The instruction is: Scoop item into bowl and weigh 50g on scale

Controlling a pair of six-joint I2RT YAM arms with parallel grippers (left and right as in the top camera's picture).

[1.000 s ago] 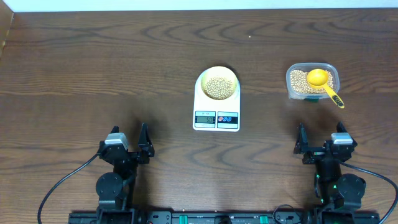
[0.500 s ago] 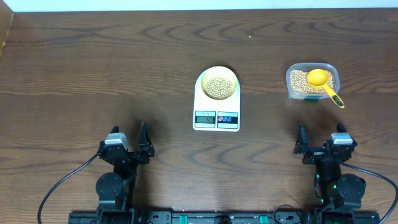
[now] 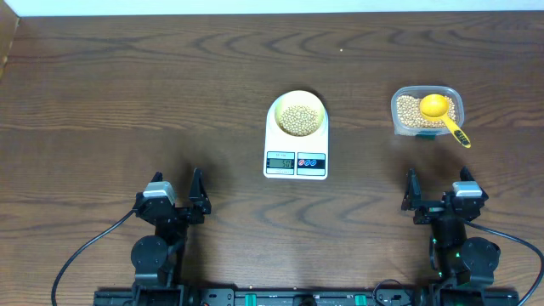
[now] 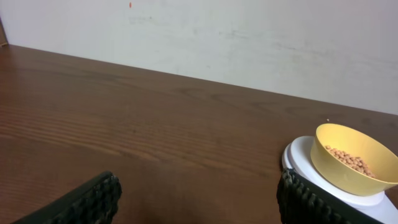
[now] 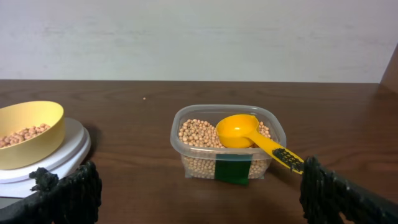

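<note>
Starting at the claws: the left claw sits by the desk's near edge toward the left corner, jaws spread wide with nothing between them. The right claw is by the near edge toward the right corner, also wide apart and empty. Both have black ribbed finger pads and point toward the far edge.

Between them, mid-desk, is the scale, a flat white plastic slab with rounded corners. Its long axis runs far-to-near, with the round platform at the far end and the grey display and three round buttons at the near end, facing the arms. Can't read the digits. The bowl, pale yellow, smooth and round, sits on the platform with a layer of small tan beans inside.

Toward the right edge, well apart from the scale, a clear plastic tub with rounded corners holds more of them, with a green label on its near wall. A bright yellow scoop lies in it, cup on the pile, handle pointing diagonally at the near right corner and poking over the rim.

The desk is dark brown wood grain, and a plain pale wall stands behind the far edge.
</note>
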